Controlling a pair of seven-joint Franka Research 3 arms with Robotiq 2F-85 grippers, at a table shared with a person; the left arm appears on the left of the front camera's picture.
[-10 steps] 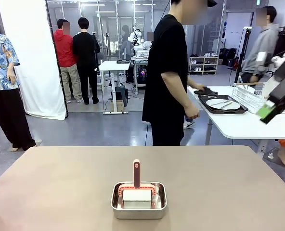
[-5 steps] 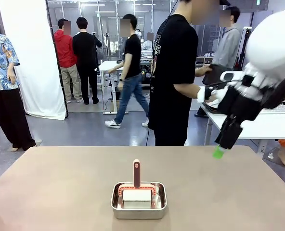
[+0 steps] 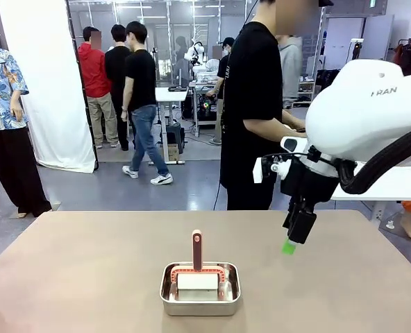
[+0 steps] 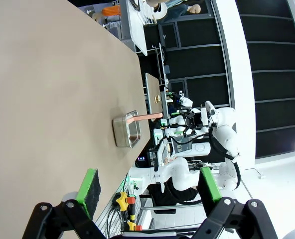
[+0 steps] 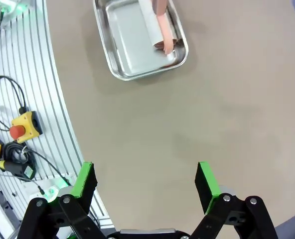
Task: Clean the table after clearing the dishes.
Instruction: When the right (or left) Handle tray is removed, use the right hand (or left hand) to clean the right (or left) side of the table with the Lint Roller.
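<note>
One risk in the front view: the right gripper point(image 3: 289, 246), above the table point(image 3: 87, 277) right of the pan point(image 3: 200, 295), may knock the tool point(image 3: 197, 250) upright in the pan, and a person point(image 3: 250, 104) stands beyond the pan. In the left wrist view, the left gripper point(image 4: 148, 185) gapes empty, well apart from the pan. In the right wrist view, the right gripper's jaws are wide and empty near the pan, so a skewed approach could shove it.

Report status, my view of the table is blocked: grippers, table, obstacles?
Left gripper open, empty. Right gripper open, hovering over table. Steel pan with pink-handled tool sits mid-table, only obstacle to wiping.
</note>
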